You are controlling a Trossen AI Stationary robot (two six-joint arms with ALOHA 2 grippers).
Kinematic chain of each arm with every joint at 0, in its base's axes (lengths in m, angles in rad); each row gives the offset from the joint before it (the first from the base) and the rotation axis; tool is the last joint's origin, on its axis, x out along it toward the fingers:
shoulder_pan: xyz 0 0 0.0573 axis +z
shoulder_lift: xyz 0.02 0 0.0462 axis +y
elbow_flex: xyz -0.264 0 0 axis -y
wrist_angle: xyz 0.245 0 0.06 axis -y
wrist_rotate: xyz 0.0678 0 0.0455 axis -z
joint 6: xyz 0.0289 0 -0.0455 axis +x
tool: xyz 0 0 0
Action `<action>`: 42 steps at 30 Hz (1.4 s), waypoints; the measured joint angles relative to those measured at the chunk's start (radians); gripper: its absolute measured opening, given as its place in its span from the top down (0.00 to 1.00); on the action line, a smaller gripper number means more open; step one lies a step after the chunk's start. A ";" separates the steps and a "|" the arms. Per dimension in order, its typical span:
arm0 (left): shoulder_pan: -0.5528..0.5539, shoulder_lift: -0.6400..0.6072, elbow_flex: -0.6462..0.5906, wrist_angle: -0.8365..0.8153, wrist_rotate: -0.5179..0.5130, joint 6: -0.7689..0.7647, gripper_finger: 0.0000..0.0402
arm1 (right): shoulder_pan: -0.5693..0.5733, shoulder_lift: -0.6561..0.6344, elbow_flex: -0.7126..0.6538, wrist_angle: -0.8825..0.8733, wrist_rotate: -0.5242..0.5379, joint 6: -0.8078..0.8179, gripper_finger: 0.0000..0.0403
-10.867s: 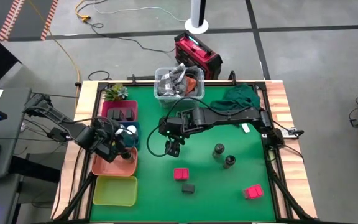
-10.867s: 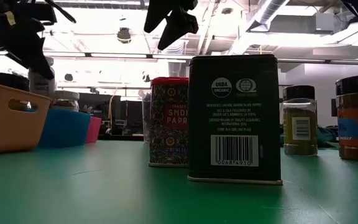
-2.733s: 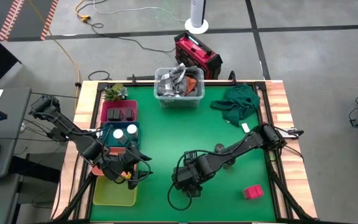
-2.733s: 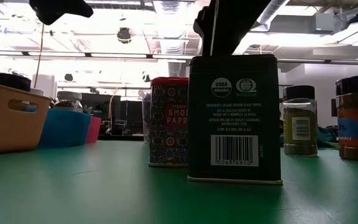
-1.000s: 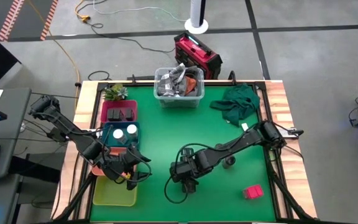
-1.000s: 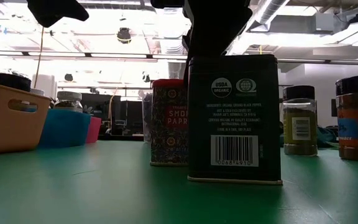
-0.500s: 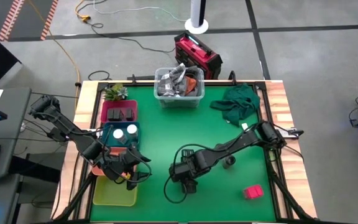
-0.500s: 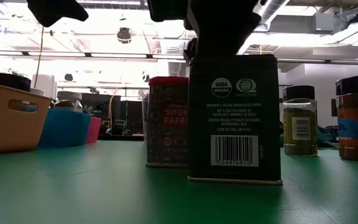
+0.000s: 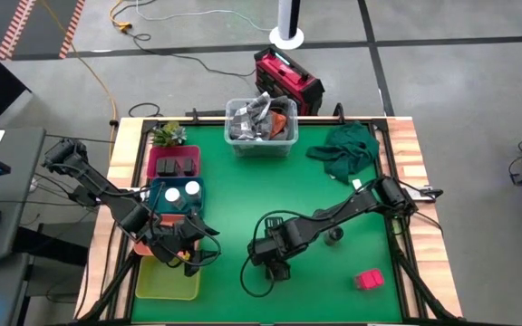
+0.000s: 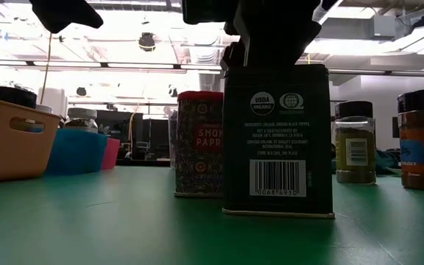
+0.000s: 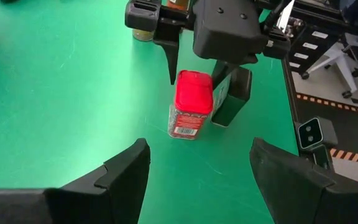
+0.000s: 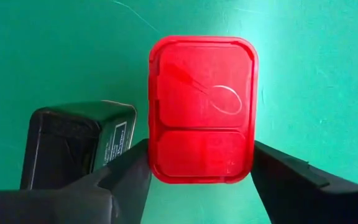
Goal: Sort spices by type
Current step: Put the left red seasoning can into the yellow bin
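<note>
Right fingers (image 12: 197,180) directly above the red box (image 12: 202,109), one finger on each side of the lid, spread wider than the box and apparently not yet touching it (contact hard to confirm from the wrist view). Nothing held. Red box upright on the green desk (image 9: 234,217), near mid-front, just beside a black box (image 12: 73,146) standing on one flank. Long axis of the red lid running along the fingers, so the closing line crosses the short side: favourable for a straight descent and squeeze. Black box close to one finger; risk of nudging it on the way down.

Left fingers (image 11: 197,177) wide apart, empty, over the green desk just right of the yellow tray (image 9: 166,279), facing the red box from well off. Right arm far nearer; grasp best left to it.
</note>
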 joint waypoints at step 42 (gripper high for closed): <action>0.089 0.025 0.000 0.108 -0.046 0.177 0.25 | -0.085 -0.003 0.260 0.046 0.060 -0.046 0.38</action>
